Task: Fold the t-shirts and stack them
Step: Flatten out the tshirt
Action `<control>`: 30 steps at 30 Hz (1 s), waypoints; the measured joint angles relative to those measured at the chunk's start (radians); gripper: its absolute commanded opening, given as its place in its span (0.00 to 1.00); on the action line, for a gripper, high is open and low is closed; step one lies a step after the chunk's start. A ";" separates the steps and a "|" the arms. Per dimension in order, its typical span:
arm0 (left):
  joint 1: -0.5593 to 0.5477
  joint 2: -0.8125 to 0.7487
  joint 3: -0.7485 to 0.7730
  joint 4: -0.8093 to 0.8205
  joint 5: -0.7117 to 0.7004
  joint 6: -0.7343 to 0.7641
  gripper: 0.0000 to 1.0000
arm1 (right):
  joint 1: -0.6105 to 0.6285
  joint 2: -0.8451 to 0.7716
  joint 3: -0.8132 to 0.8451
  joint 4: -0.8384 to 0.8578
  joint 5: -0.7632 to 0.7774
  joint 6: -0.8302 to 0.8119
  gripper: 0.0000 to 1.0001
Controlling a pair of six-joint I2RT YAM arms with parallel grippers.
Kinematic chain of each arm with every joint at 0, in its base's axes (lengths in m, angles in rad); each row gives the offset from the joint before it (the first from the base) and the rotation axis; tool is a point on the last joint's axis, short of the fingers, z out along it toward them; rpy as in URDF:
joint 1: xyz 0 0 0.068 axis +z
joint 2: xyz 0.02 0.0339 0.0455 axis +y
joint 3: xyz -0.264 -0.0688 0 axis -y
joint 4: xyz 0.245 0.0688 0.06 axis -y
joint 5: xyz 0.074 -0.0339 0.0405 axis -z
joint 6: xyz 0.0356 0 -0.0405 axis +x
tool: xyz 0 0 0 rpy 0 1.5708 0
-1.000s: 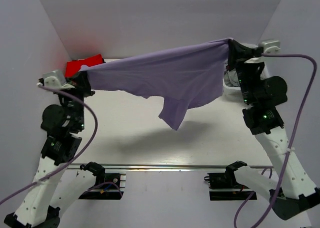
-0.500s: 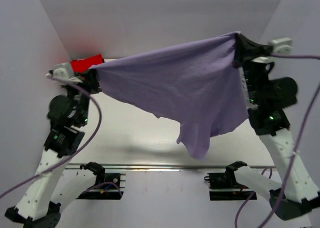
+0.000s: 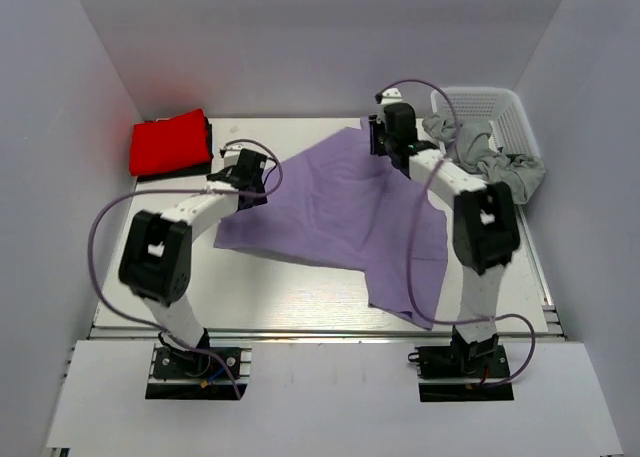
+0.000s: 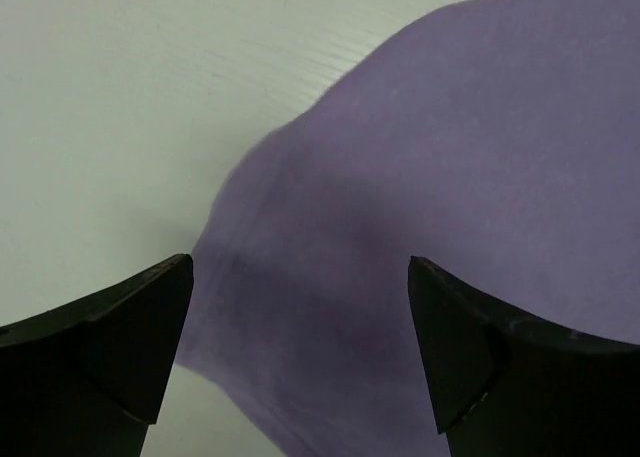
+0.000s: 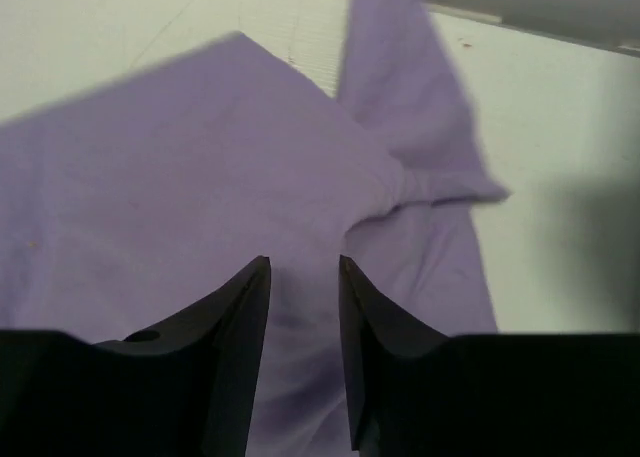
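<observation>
The lavender t-shirt (image 3: 340, 207) is seen spread loosely over the middle of the table (image 3: 280, 289), with one corner trailing toward the near right. The left gripper (image 4: 298, 272) is held low over the shirt's left edge with its fingers (image 4: 110, 337) set wide apart. Nothing is gripped: the purple cloth lies beneath and between them, and its rounded edge passes just inside the left finger, with bare table beyond. The right gripper (image 5: 303, 272) is held over the shirt's far edge, its fingers (image 5: 235, 337) parted by only a narrow gap. No cloth is caught in that gap, and the shirt is seen through it below; a bunched sleeve lies just ahead, slightly to the right. The red t-shirt (image 3: 170, 142) is seen folded at the far left corner, apart from the lavender one. A white basket (image 3: 490, 102) with grey cloth (image 3: 490, 157) in it is placed at the far right.
</observation>
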State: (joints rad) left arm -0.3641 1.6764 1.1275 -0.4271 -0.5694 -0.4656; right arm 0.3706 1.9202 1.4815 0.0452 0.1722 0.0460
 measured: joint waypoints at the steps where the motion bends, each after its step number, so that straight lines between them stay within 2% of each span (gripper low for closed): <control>1: 0.014 0.056 0.044 -0.042 -0.001 -0.018 0.99 | -0.002 0.074 0.079 -0.042 -0.006 0.006 0.41; 2: 0.028 0.103 0.094 -0.083 -0.008 -0.037 0.99 | -0.003 0.135 0.148 -0.074 -0.018 0.009 0.50; 3: 0.039 0.135 0.135 -0.111 -0.011 -0.050 0.99 | -0.003 0.172 0.185 -0.099 -0.026 0.016 0.83; 4: 0.050 0.151 0.170 -0.130 -0.010 -0.059 0.99 | -0.003 0.181 0.192 -0.122 -0.036 0.028 0.90; 7: 0.082 0.119 0.185 -0.142 0.006 -0.071 0.99 | -0.004 0.135 0.150 -0.148 -0.085 0.031 0.90; 9: 0.096 0.072 0.156 -0.135 0.025 -0.074 0.99 | -0.004 0.040 0.063 -0.139 -0.109 0.041 0.90; 14: 0.119 -0.115 -0.038 -0.118 0.081 -0.087 0.99 | -0.002 -0.274 -0.220 -0.071 -0.157 0.104 0.90; 19: 0.133 -0.246 -0.240 -0.115 0.154 -0.149 0.99 | -0.002 -0.503 -0.518 -0.031 -0.183 0.227 0.90; 24: 0.142 -0.326 -0.394 -0.122 0.209 -0.191 0.99 | -0.003 -0.573 -0.692 -0.145 -0.123 0.320 0.90; 30: 0.148 -0.371 -0.412 -0.117 0.219 -0.236 0.99 | -0.004 -0.579 -0.756 -0.189 -0.046 0.385 0.90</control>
State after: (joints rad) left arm -0.2165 1.3056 0.7151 -0.5442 -0.3508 -0.7013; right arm 0.3664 1.3411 0.7250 -0.1440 0.1265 0.4309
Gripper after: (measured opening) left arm 0.994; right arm 0.899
